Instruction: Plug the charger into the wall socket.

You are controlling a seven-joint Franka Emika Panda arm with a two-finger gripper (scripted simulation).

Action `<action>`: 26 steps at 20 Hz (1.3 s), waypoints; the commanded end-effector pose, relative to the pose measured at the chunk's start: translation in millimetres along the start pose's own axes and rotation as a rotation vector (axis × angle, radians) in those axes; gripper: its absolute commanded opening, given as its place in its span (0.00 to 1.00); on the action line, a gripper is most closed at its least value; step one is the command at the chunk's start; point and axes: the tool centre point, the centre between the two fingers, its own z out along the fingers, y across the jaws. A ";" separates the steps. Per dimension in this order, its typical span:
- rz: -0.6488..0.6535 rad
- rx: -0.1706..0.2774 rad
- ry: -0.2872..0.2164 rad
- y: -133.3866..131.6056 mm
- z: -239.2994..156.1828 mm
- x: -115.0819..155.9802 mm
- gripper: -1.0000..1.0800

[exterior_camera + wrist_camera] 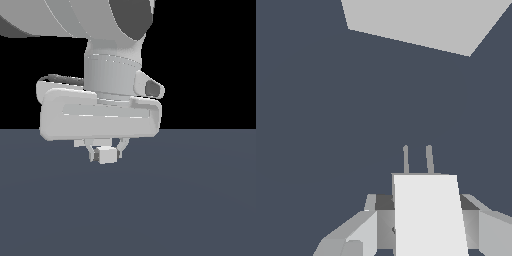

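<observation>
The tool (105, 152) is clenched on the charger (105, 155) — a small white block pinched between the two fingers and carried clear above the dark surface (190, 200). In the wrist view the charger (428, 215) fills the near foreground, and its two thin prongs (417, 160) jut straight out ahead of it, side by side. Beyond them, well apart across open dark surface, a pale flat slab shows at the far edge of that view, which I take to be the wall socket (421, 22) (its holes are not visible from here). So the prong axis already points roughly toward the socket — the coming move looks like a forward carry along it.
</observation>
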 end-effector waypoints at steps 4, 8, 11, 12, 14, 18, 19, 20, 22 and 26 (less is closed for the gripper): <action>0.091 -0.027 0.002 -9.8 -11.4 20.8 0.00; 0.151 -0.045 0.002 -15.1 -18.5 34.8 0.00; 0.189 -0.057 0.001 -17.8 -22.8 43.8 0.00; 0.200 -0.061 0.000 -18.6 -24.0 46.4 0.00; 0.221 -0.067 0.000 -19.9 -26.2 51.3 0.00; 0.254 -0.078 -0.002 -21.5 -29.6 58.9 0.00; 0.260 -0.080 -0.002 -21.8 -30.2 60.4 0.00; 0.265 -0.082 -0.002 -22.1 -30.7 61.7 0.00; 0.274 -0.084 -0.003 -22.4 -31.5 63.8 0.00; 0.283 -0.087 -0.004 -22.6 -32.2 65.8 0.00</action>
